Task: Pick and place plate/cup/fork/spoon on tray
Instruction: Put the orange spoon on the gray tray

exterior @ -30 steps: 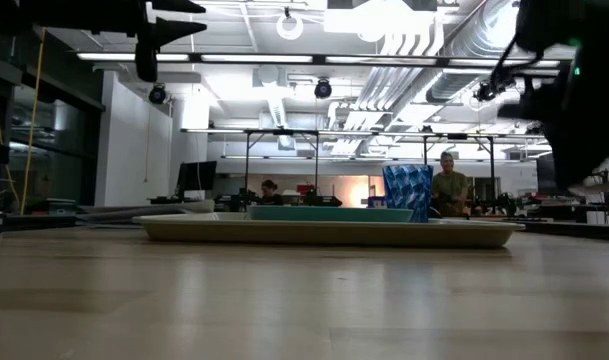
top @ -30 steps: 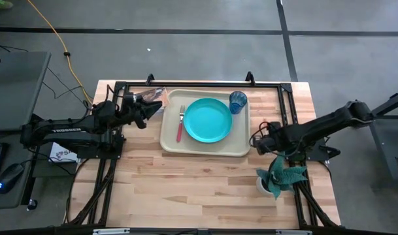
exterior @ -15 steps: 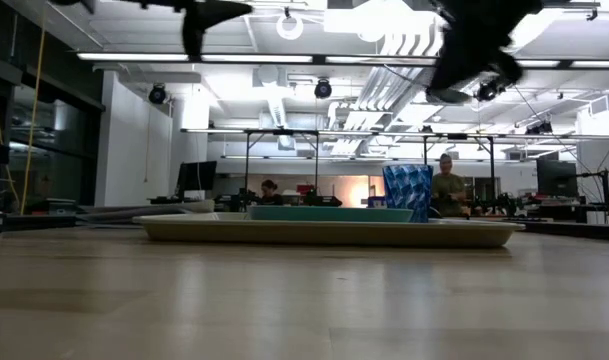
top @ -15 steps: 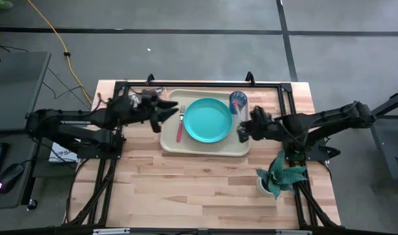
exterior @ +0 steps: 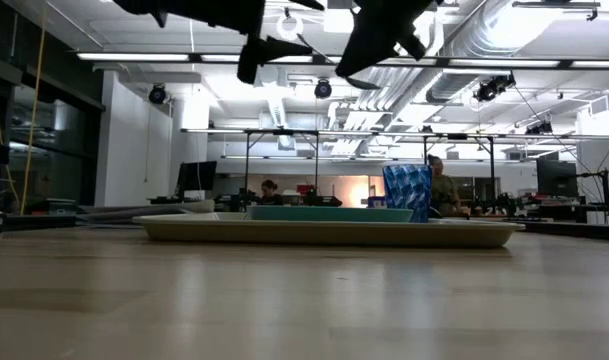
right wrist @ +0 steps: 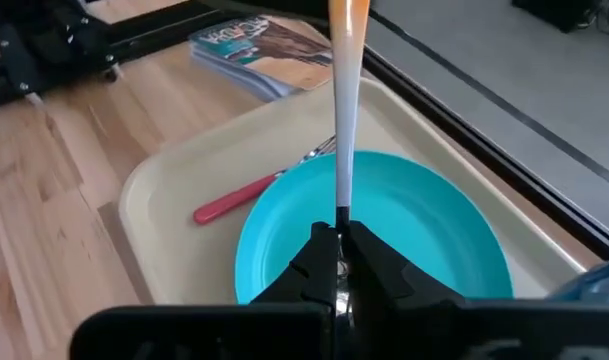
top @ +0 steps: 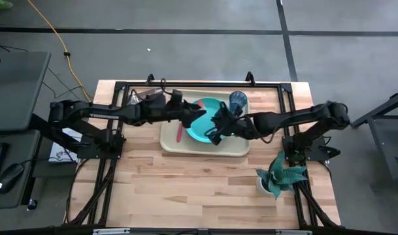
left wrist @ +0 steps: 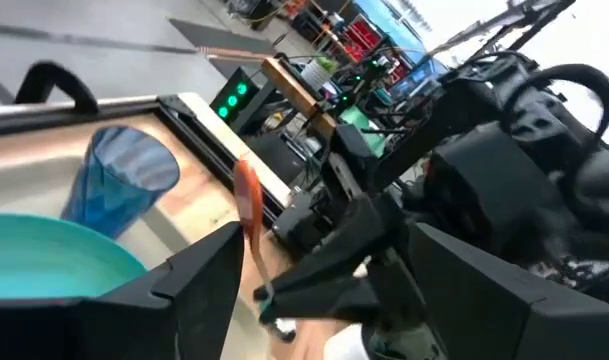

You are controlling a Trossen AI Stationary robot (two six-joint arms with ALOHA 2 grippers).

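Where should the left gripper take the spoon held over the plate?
Take the spoon by its orange handle, the only free part. The right gripper is shut on the metal end, and the handle sticks straight out beyond its fingers above the plate. The left gripper, open and facing it, would probably best come from the handle side, closing across the thin shaft.

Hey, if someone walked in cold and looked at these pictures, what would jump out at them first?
Both arms meet above the beige tray, over the turquoise plate. The right pincer is shut on the spoon, orange handle pointing away from it, while the left pincer hangs open close by. On the tray, the red-handled fork lies beside the plate and the blue cup stands in a far corner.
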